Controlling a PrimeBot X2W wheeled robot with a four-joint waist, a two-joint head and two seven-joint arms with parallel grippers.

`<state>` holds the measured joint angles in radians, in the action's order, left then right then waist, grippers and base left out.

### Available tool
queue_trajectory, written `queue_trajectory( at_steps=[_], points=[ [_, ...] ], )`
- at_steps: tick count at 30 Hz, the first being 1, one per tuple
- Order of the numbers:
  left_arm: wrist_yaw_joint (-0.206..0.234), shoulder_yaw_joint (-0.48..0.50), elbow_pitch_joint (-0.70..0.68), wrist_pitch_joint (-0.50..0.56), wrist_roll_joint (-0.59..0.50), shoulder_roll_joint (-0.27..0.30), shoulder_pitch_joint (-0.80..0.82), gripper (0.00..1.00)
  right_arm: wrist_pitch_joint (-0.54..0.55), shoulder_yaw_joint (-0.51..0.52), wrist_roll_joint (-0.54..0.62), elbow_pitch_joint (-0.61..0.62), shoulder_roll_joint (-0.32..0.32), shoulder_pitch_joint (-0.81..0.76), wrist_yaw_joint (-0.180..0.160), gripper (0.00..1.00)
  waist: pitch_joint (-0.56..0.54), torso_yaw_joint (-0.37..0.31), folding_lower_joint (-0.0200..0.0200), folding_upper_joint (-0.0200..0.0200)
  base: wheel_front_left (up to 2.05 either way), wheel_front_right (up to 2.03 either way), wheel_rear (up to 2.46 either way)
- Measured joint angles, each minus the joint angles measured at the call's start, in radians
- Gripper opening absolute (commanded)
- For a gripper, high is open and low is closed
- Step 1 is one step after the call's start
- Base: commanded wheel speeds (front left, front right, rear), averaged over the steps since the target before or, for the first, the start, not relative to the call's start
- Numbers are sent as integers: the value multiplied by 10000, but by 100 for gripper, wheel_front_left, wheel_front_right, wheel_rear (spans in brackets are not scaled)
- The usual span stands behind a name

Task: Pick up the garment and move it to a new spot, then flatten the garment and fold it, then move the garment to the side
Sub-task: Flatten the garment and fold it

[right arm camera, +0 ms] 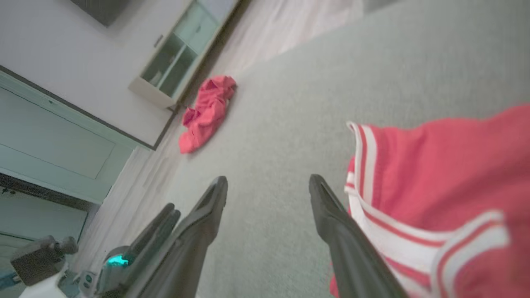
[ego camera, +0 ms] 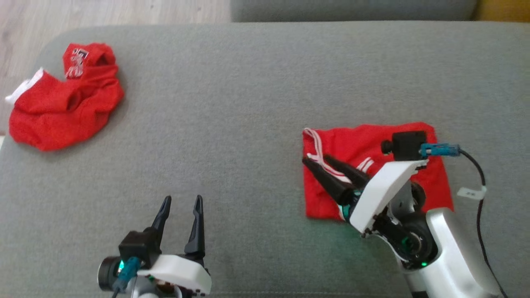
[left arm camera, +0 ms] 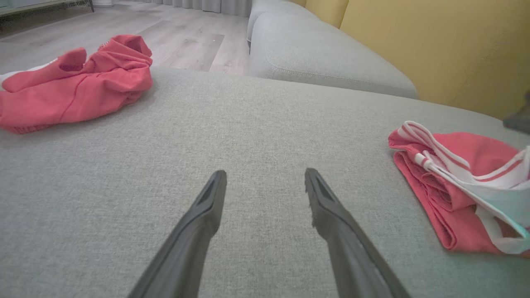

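Observation:
A folded red garment (ego camera: 352, 142) with white stripes lies flat on the right of the grey cushion (ego camera: 248, 103). My right gripper (ego camera: 316, 159) hovers over its left edge, open, with nothing between the fingers. In the right wrist view the gripper (right arm camera: 268, 180) points past the garment's (right arm camera: 434, 165) striped edge, one finger over the fabric. My left gripper (ego camera: 183, 198) stands open near the front edge, well left of the garment and holding nothing. In the left wrist view the gripper (left arm camera: 265, 174) sits above bare cushion, with the folded garment (left arm camera: 468, 149) at the right.
A second, crumpled red garment (ego camera: 62, 107) lies at the cushion's far left corner, also seen as a heap (left arm camera: 74, 91) and far off (right arm camera: 207, 111). Wood floor (ego camera: 103, 12) lies beyond that corner. Another grey cushion (left arm camera: 314, 54) and a yellow backrest (left arm camera: 434, 41) stand behind.

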<state>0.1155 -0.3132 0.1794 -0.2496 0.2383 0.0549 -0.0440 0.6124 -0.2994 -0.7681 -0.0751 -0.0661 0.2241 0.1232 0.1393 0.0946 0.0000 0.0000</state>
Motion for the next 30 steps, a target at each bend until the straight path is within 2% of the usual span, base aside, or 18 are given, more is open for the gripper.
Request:
queue_trajectory(
  at_steps=[2, 6, 9, 12, 16, 25, 30],
  points=[
    [-12, 36, -25, 0, -86, 0, -83, 100, -589, -84, 314, 353, 4, -15, 0, 100, -134, -118, 0, 0, 0, 0, 0],
    [-25, 102, -184, 0, -184, 2, -200, 100, -1599, 44, 2011, 1110, -2, -289, 0, 100, -408, -313, 0, 0, 0, 0, 0],
    [-100, 244, -236, 0, -291, 2, -228, 100, -2522, 391, 3212, 1540, -153, -864, 0, 100, -614, -427, 0, 0, 0, 0, 0],
    [-113, 326, -370, 0, -470, 2, -391, 100, -3611, 1149, 4201, 1542, -376, -1585, 2, 100, -798, -499, 0, 0, 0, 0, 0],
    [-203, 372, -418, 0, -675, 2, -616, 100, -5183, 2194, 5662, 993, -681, -2366, 2, 100, -1069, -496, 0, 0, 0, 0, 0],
    [-343, 700, -502, 0, -963, 8, -1077, 100, -8061, 3783, 7630, -696, -477, -3658, 2, 100, -1509, -287, 0, 0, 0, 0, 0],
    [-374, 792, -454, 0, -1062, 6, -1203, 100, -8562, 4228, 7915, -1423, -157, -3693, 2, 100, -1666, -137, 0, 0, 0, 0, 0]
  ],
)
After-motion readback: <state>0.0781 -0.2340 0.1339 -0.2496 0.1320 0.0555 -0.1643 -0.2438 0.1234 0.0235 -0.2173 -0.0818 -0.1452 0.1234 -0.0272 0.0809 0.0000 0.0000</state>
